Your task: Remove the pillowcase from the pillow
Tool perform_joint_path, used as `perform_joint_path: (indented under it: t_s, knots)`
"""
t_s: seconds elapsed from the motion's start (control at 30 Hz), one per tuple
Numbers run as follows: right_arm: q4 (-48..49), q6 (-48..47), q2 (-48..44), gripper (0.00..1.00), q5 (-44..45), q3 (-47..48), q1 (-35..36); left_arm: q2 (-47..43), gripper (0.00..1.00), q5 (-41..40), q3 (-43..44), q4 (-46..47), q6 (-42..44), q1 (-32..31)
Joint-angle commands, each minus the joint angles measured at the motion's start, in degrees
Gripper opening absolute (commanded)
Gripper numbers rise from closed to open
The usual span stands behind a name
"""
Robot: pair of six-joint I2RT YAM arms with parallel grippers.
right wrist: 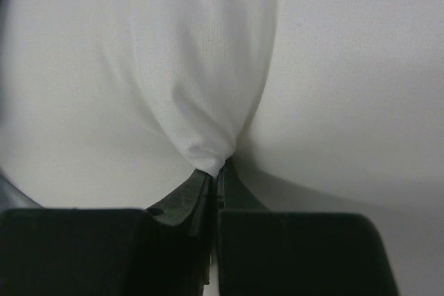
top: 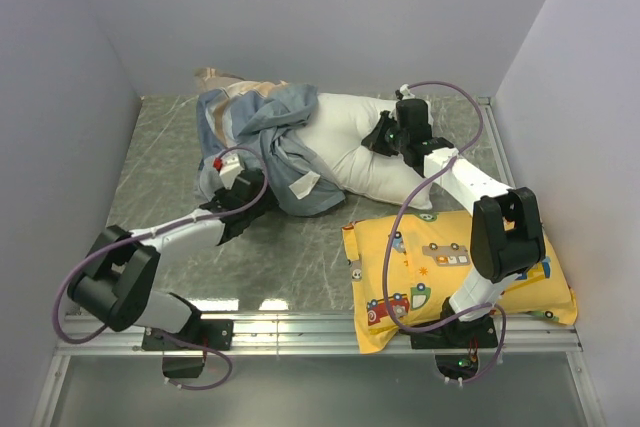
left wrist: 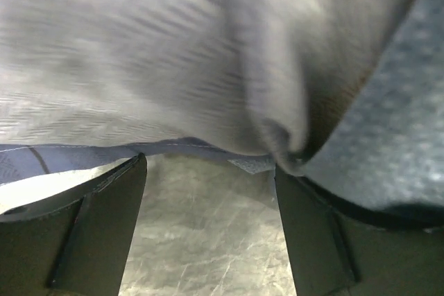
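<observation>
Pillowcase (top: 262,139): striped blue-grey cloth, bunched over the left end of the pillow (top: 355,147), far left-centre of the table (top: 300,252); the pillow's right part is bare.
Left gripper (left wrist: 208,164): fingers spread wide at the cloth's near edge, clamping nothing.
Right gripper (right wrist: 218,171): fingers pinched together on a fold of white pillow fabric.
Yellow printed cloth (top: 450,272): near right.

Black-and-white arms (top: 185,235), looping purple cables (top: 462,99), black left hand (left wrist: 208,166), red marking (top: 218,162)
</observation>
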Motion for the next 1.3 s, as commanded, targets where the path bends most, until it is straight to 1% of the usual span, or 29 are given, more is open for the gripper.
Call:
perform_joint_path:
  t_s: [0.0,0.03,0.07,0.13,0.33,0.43,0.53,0.57,0.63,0.67,0.73,0.77,0.83,0.9,1.0,1.03,1.07,1.1,1.17,1.2,1.23,1.27]
  knots:
    - [-2.7,-1.5,1.6,0.00,1.9,-0.1,0.3,3.0,0.80,-5.1,4.7,-2.3,1.5,-1.4]
    - [-2.8,-1.6,1.4,0.00,2.0,-0.3,0.3,3.5,0.78,-5.9,6.6,-3.1,2.1,-1.4]
    - [-2.8,-1.9,1.2,0.00,2.0,-0.5,0.3,3.7,0.73,-7.0,7.3,-3.3,2.5,-1.6]
    - [-3.2,-2.2,1.0,0.00,2.7,-0.6,0.2,4.0,0.70,-7.1,8.5,-2.9,3.6,-2.3]
    - [-3.2,-2.1,1.2,0.00,1.9,-0.1,0.2,8.2,0.73,-8.2,11.2,-2.1,4.4,-3.0]
    - [-3.3,-2.1,1.0,0.00,2.0,-0.1,0.3,10.3,0.71,-9.6,12.2,-1.1,4.1,-3.1]
    - [-3.9,-2.5,0.6,0.00,2.2,0.0,0.1,11.6,0.57,-11.1,12.9,-0.4,3.5,-3.0]
    - [-4.0,-2.5,0.6,0.00,2.2,0.0,0.2,12.1,0.45,-11.2,13.3,1.4,3.5,-3.0]
    - [-4.2,-2.8,0.3,0.00,2.2,-0.1,0.3,13.2,0.33,-11.8,14.6,2.1,3.7,-3.0]
    - [-4.2,-2.9,0.3,0.00,2.3,-0.2,0.1,13.9,0.24,-12.1,15.1,2.0,3.7,-3.0]
    - [-4.2,-2.9,0.2,0.00,2.4,-0.3,0.3,14.5,0.15,-12.6,16.6,1.5,3.6,-3.1]
    - [-4.2,-3.0,0.2,0.00,2.5,-0.4,0.1,14.8,0.09,-12.7,16.8,1.4,3.6,-3.1]
    - [-4.4,-3.1,0.1,0.00,2.7,-0.3,0.1,14.5,0.02,-13.0,17.2,0.5,3.3,-3.1]
    - [-4.6,-3.3,0.2,0.00,3.1,-0.1,0.1,13.0,0.00,-13.6,16.5,0.2,2.9,-3.0]
    - [-5.4,-3.5,0.3,0.00,3.9,0.6,-0.1,10.0,0.00,-16.8,15.9,-6.2,0.2,-2.8]
    - [-5.7,-3.3,0.3,0.00,4.0,1.2,-0.6,9.1,0.01,-17.4,16.0,-8.2,-2.3,-1.8]
    - [-6.1,-3.2,0.3,0.00,4.1,1.5,-0.9,7.1,0.01,-18.1,15.9,-12.5,-3.6,-1.0]
    - [-6.2,-3.1,0.3,0.00,4.0,1.8,-1.7,5.8,0.00,-18.0,15.4,-14.2,-4.9,0.1]
    - [-6.6,-2.9,0.2,0.00,3.5,2.2,-2.6,1.3,0.00,-15.3,14.6,-17.7,-8.1,5.0]
    - [-6.8,-2.9,-0.3,0.00,3.5,2.3,-3.5,-0.6,0.01,-13.8,12.9,-17.8,-8.7,6.9]
    - [-6.9,-2.7,-0.4,0.00,3.5,2.5,-3.8,-2.3,0.01,-12.3,11.9,-17.6,-9.1,10.8]
    - [-7.1,-2.7,-0.5,0.00,3.5,2.7,-4.2,-5.6,0.00,-11.1,10.2,-17.4,-9.3,12.7]
